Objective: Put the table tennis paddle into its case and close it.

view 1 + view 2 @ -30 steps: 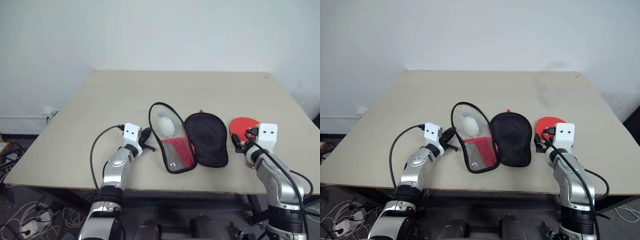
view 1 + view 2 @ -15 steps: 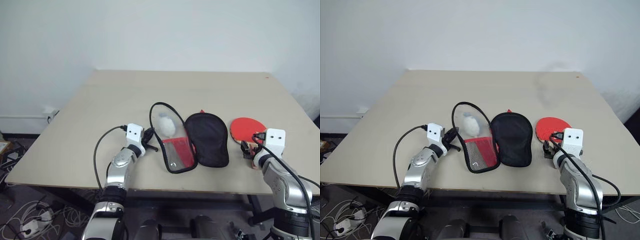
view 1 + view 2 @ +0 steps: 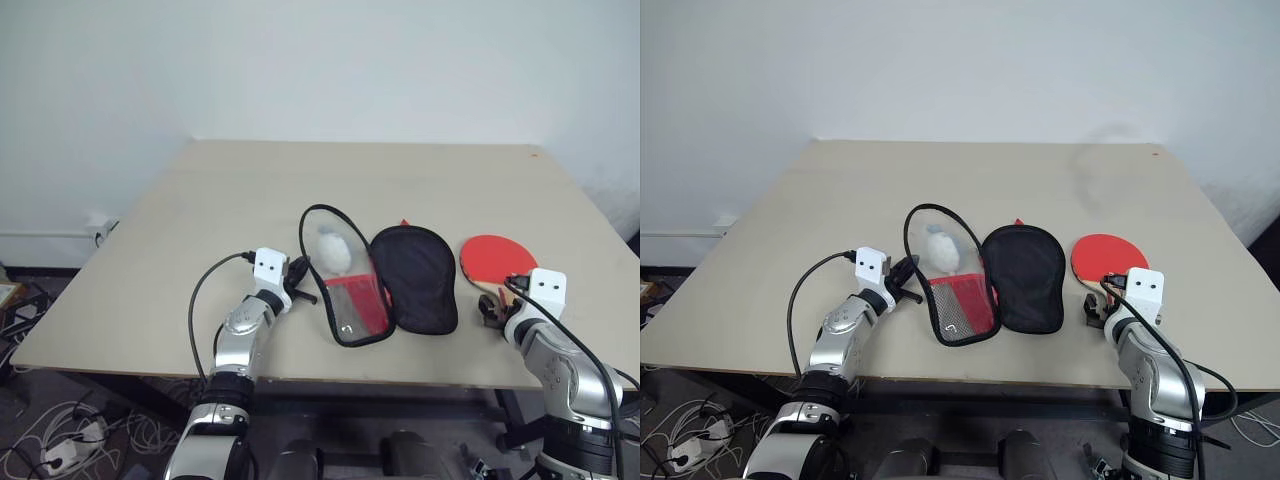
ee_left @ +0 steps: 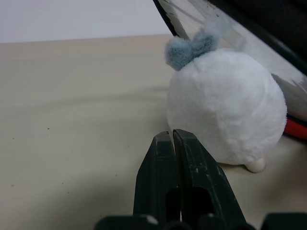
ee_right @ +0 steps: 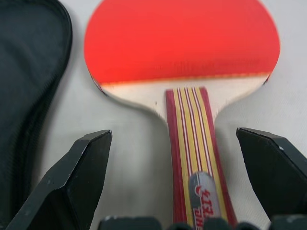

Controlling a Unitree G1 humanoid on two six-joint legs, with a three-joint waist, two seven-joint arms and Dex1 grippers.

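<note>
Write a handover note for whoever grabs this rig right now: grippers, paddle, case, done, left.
Left gripper: shut, empty, near the small white fluffy ball by the case's edge.
Right gripper: open, fingers either side of the wooden handle, not gripping.
Round red rubber-faced table tennis paddle: flat on the beige table, handle toward the robot, on the case's right.
Black fabric zip case: lying open at the table's middle, clear flap folded out to the left.
Done: case open, right gripper lined up on the handle.
Left: grasp paddle, insert it, close case.

Paddle [image 3: 492,257] flat, red face up, right of centre; my case [image 3: 385,279] lies unzipped beside it, centre frame.
</note>
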